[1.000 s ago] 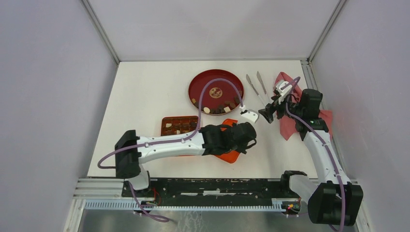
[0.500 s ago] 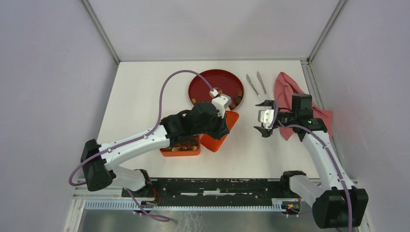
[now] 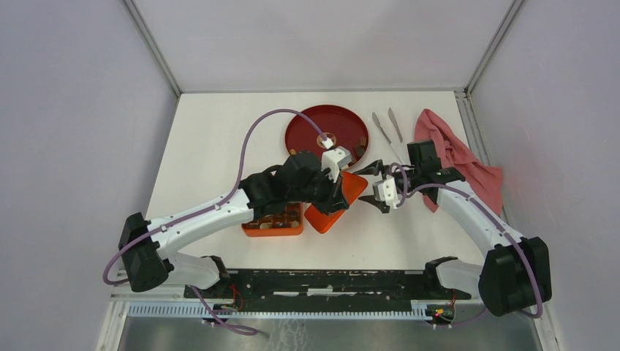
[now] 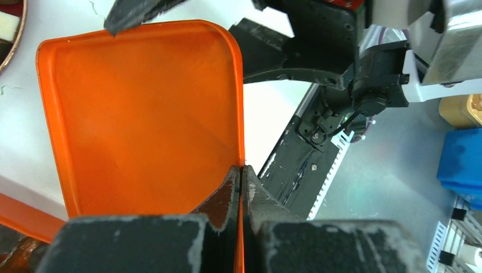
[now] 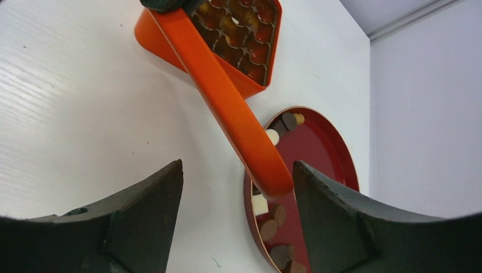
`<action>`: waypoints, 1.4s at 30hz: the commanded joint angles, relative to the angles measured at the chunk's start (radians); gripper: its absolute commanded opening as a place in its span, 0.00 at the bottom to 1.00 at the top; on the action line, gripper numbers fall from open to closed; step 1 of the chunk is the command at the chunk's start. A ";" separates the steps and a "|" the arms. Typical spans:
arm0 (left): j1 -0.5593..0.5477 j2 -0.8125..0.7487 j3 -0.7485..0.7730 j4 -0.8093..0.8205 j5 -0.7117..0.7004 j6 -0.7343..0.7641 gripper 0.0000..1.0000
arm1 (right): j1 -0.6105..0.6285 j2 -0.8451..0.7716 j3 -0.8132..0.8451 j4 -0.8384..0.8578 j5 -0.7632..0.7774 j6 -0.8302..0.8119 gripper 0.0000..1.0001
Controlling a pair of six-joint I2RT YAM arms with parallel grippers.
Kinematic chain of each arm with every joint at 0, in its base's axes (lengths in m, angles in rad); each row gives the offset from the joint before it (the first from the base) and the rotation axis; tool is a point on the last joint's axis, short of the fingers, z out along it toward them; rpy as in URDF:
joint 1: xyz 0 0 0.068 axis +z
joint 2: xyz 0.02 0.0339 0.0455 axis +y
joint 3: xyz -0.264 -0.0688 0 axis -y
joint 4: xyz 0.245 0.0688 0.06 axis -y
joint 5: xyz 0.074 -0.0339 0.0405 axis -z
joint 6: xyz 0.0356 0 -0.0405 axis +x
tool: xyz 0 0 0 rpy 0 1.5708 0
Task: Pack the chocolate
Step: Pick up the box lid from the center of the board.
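The orange box (image 3: 274,221), part-filled with chocolate (image 5: 239,27), sits toward the table's near edge. The left gripper (image 4: 242,182), clenched on the orange lid (image 4: 142,114), has raised it tilted against the box's right side. The right gripper (image 3: 371,186) has swung in from the pink cloth (image 3: 457,155) at the right edge and straddles the lid's free end, jaws apart. This suggests premature closing: more chocolate remains on the red plate (image 3: 343,121), the lid obstructs the route from plate to box, and the tongs (image 3: 387,128) lie unused.
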 commanded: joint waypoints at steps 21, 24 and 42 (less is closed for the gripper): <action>0.034 -0.013 -0.004 0.078 0.102 0.052 0.24 | 0.044 0.065 0.083 -0.410 -0.081 -0.415 0.00; 0.035 -0.044 0.003 0.038 -0.033 0.052 0.53 | 0.018 0.074 0.120 -0.532 -0.085 -0.480 0.00; 0.102 -0.261 -0.158 -0.181 -0.637 -0.185 0.60 | -0.094 -0.149 0.070 0.000 0.209 0.789 0.00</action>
